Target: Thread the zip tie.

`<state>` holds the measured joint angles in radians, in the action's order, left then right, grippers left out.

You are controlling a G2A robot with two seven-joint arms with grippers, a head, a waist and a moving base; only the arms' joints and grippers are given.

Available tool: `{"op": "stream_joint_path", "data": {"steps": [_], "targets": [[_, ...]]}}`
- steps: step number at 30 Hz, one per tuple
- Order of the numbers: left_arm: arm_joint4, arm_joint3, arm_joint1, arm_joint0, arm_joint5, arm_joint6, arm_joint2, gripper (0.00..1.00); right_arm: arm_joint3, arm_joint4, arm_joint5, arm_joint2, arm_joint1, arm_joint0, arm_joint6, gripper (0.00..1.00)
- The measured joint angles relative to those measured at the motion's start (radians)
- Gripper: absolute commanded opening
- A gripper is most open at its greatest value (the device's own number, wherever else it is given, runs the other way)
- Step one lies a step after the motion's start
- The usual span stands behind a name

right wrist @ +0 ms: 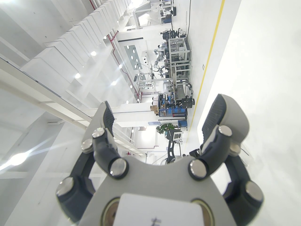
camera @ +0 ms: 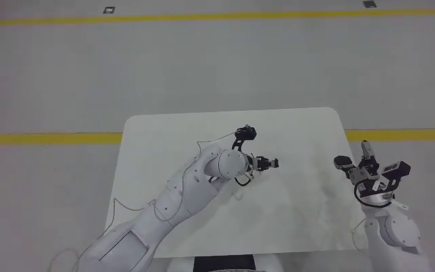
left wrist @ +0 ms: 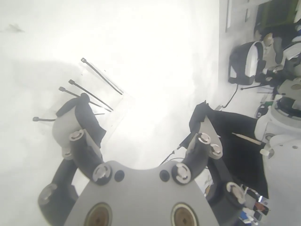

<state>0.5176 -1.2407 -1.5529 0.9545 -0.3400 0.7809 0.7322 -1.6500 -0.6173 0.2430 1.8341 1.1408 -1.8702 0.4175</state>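
Observation:
Several black zip ties [left wrist: 101, 75] lie loose on the white table [camera: 306, 136], on what looks like a clear plastic sheet [left wrist: 116, 109]. My left gripper [left wrist: 141, 105] hovers over the table's middle, open with nothing between its fingers; one finger [left wrist: 75, 111] stands right over the ends of the ties. In the top view the left gripper [camera: 261, 147] sits at the end of the arm coming from the near left. My right gripper [right wrist: 162, 111] is open and empty, tilted up toward the room. In the top view the right gripper [camera: 355, 156] is by the table's right edge.
The table's right edge [camera: 343, 170] runs just beside the right arm. A yellow floor line [camera: 61, 138] passes behind the table. Bare tabletop lies between the two grippers.

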Motion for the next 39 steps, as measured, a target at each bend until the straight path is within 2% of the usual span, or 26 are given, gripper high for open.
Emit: {"op": "stream_joint_path", "data": {"steps": [4,8,23,26,27,28,30,34,35,39], "targets": [[-0.011,0.018,-0.016,0.019,0.0,-0.012,0.036,1.0,0.0,0.0,0.0,0.0,0.0,0.0,0.0,1.0],[0.02,0.026,-0.035,0.037,0.0,0.002,0.063,1.0,0.0,0.0,0.0,0.0,0.0,0.0,0.0,1.0],[0.044,0.035,-0.037,0.047,0.0,-0.011,0.06,1.0,0.0,0.0,0.0,0.0,0.0,0.0,0.0,1.0],[0.059,0.034,-0.04,0.047,0.0,0.007,0.069,1.0,0.0,0.0,0.0,0.0,0.0,0.0,0.0,1.0],[0.066,0.035,-0.042,0.046,0.0,0.018,0.074,0.93,0.0,0.0,0.0,0.0,0.0,0.0,0.0,1.0],[0.072,0.04,-0.043,0.046,0.0,0.025,0.079,0.8,0.0,0.0,0.0,0.0,0.0,0.0,0.0,1.0],[0.085,0.051,-0.049,0.047,0.0,0.033,0.089,0.48,0.0,0.0,0.0,0.0,0.0,0.0,0.0,1.0],[0.114,0.055,-0.062,0.051,0.0,0.033,0.1,0.34,0.0,0.0,0.0,0.0,0.0,0.0,0.0,1.0],[0.123,0.052,-0.065,0.053,0.0,0.031,0.102,0.33,0.0,0.0,0.0,0.0,0.0,0.0,0.0,1.0],[0.182,0.049,-0.079,0.062,0.0,0.035,0.112,0.17,0.0,0.0,0.0,0.0,0.0,0.0,0.0,1.0]]}}
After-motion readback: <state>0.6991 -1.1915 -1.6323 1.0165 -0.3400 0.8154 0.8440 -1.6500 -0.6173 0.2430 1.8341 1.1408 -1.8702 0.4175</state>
